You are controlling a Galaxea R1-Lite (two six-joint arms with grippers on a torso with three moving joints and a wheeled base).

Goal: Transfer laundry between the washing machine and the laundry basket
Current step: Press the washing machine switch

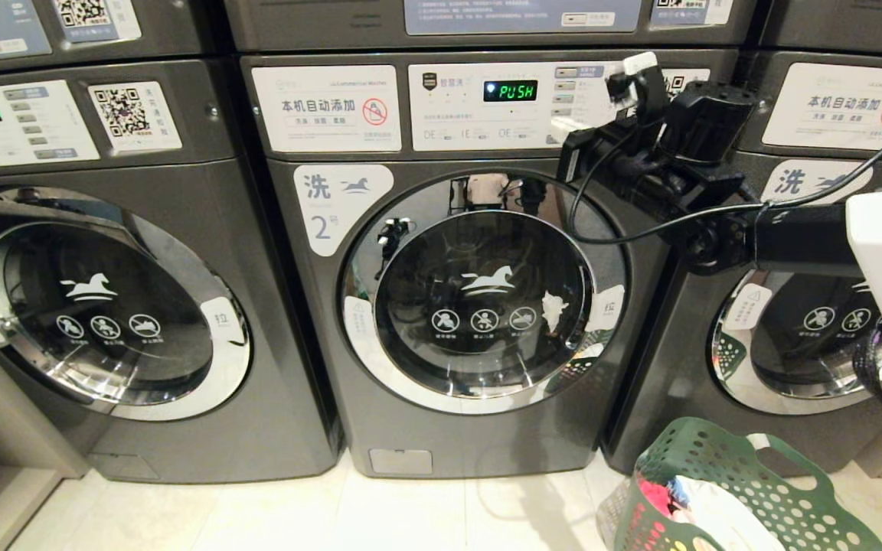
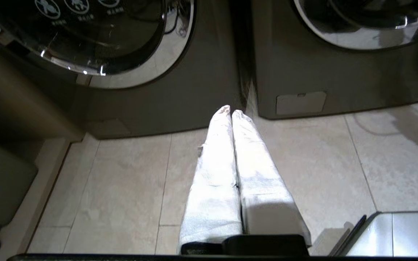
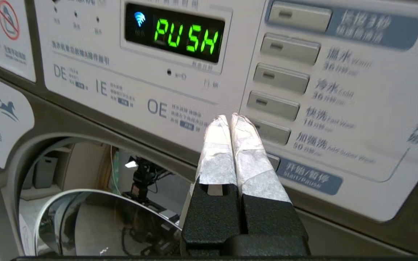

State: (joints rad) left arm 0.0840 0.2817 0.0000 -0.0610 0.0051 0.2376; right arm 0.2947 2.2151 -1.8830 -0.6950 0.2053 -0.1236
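Right wrist view shows the right gripper (image 3: 230,117), fingers pressed together and empty, at the control panel (image 3: 201,90) of the middle washing machine (image 1: 479,306), seemingly just short of touching. Its round door (image 1: 483,295) is closed. The green perforated laundry basket (image 1: 732,490), holding colourful clothes, sits on the floor well below; the left gripper (image 2: 232,112), likewise closed, hangs over floor tiles.

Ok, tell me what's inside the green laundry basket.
The green laundry basket on the floor holds a pile of laundry: white fabric on top, red and pink cloth at its side. Whatever lies deeper is covered by that pile and cut off by the picture's edge.
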